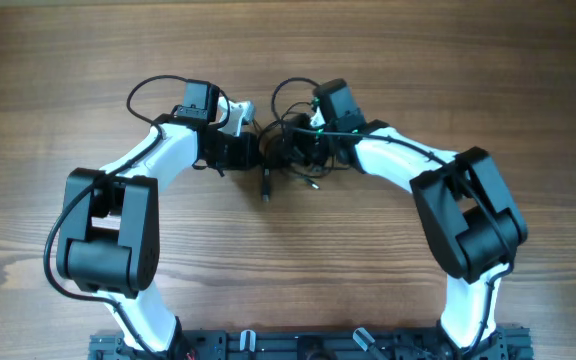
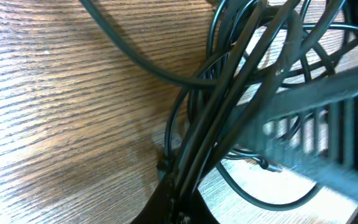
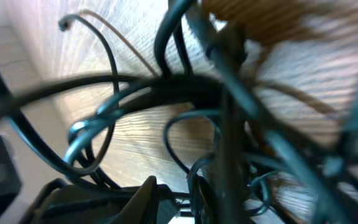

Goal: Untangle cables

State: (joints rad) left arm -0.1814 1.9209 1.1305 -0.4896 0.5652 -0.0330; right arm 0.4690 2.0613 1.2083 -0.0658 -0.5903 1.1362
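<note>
Nearest the left wrist lens, a blurred, ribbed dark bar (image 2: 334, 124) crosses the right side of the view. You cannot tell from this view which part it belongs to. Behind it, the cables (image 2: 229, 106) run as a tight bundle of thin black strands, slanting from bottom centre to upper right. Loose loops spread out behind the bundle over the wooden table (image 2: 61, 112).

Left gripper (image 2: 173, 208): the bundle converges into its dark fingers at the bottom edge, and the strands leave it straight and taut. Read this as the fingers pinching the cables.

Right gripper (image 3: 166, 205): only dark, blurred finger shapes show at the bottom of the right wrist view. The cables (image 3: 166, 87) cross close in front of the lens in arcs and loops. You cannot tell whether these fingers are spread or pressed together.

In the overhead view, locate the cables (image 1: 290, 150) bunched at the far centre of the table (image 1: 288, 260). The bunch sits between the left gripper (image 1: 246, 150) and the right gripper (image 1: 303, 140), with both grippers at it. One strand ends in a plug tip (image 1: 266, 188) lying on the wood just on the near side of the bunch.
</note>
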